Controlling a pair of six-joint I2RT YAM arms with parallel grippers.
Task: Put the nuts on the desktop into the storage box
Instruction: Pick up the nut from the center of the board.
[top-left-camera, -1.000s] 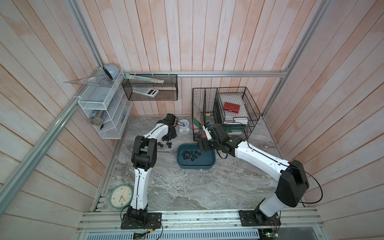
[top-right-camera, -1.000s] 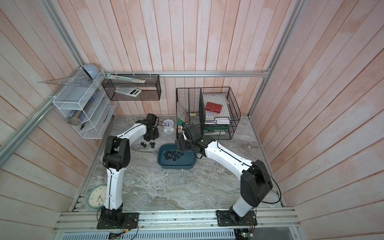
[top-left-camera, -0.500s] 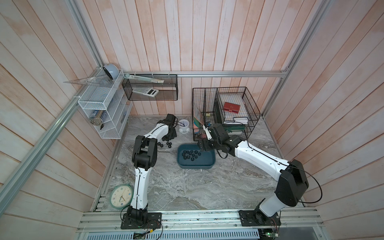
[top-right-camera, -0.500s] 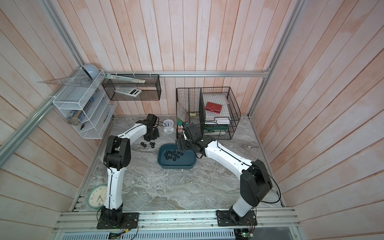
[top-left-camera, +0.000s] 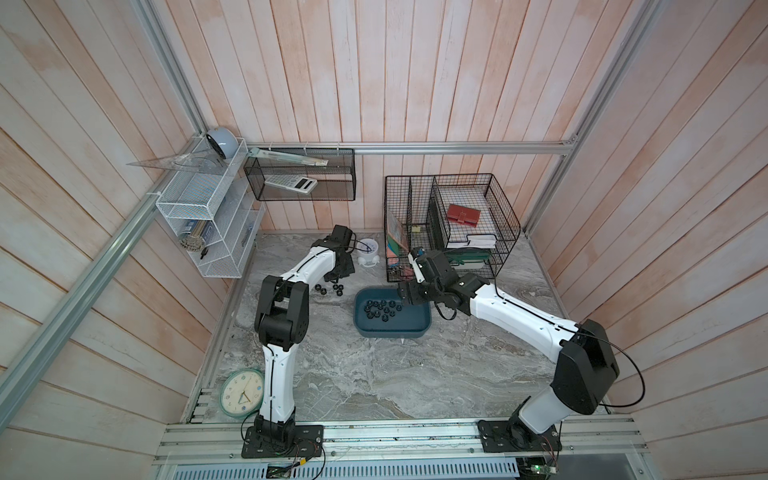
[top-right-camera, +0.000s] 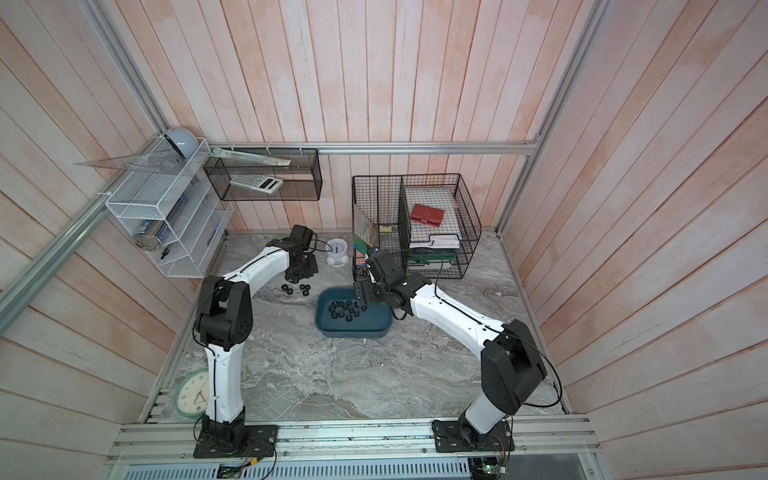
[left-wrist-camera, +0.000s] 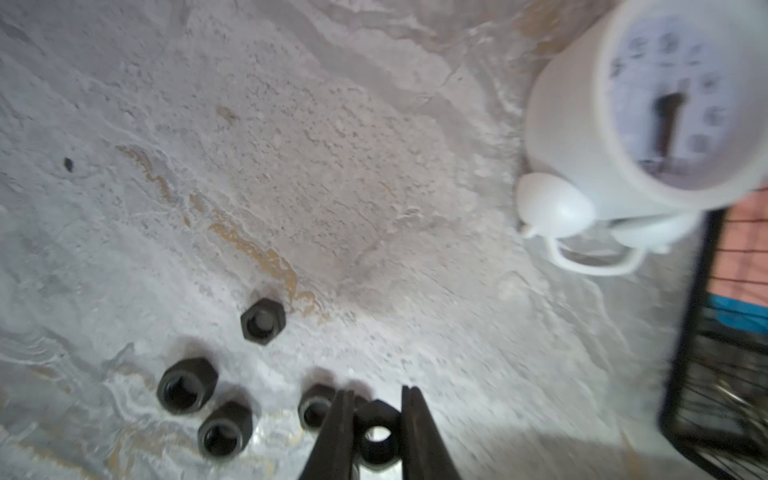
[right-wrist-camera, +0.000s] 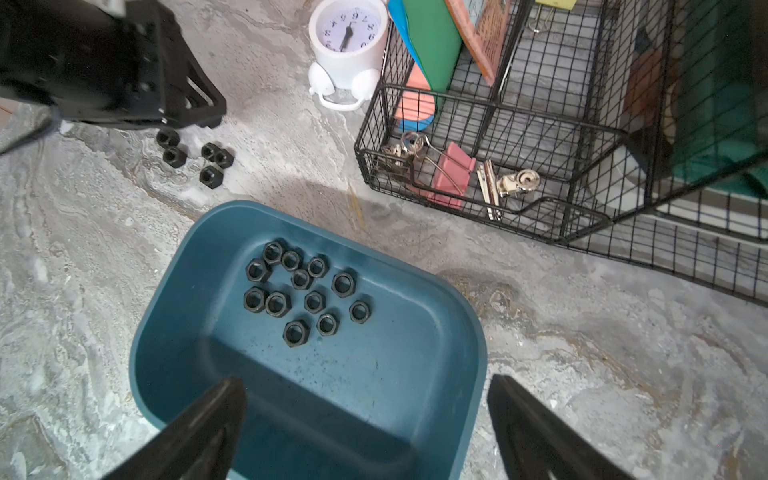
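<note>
Left wrist view only: left gripper (left-wrist-camera: 377, 397) jaws narrow, clamped on one black nut (left-wrist-camera: 376, 432) with its hole showing. Five more nuts (left-wrist-camera: 187, 384) lie just beside it on the desktop (left-wrist-camera: 332, 166), with the white clock (left-wrist-camera: 582, 124) near. Both top views hide that pinch under the wrist; they place these nuts left of the storage box (top-left-camera: 409, 326).

Right wrist view: right gripper (right-wrist-camera: 365, 384) spread wide, empty, above the box's right end. About a dozen nuts lie inside, in the far-left part.
</note>
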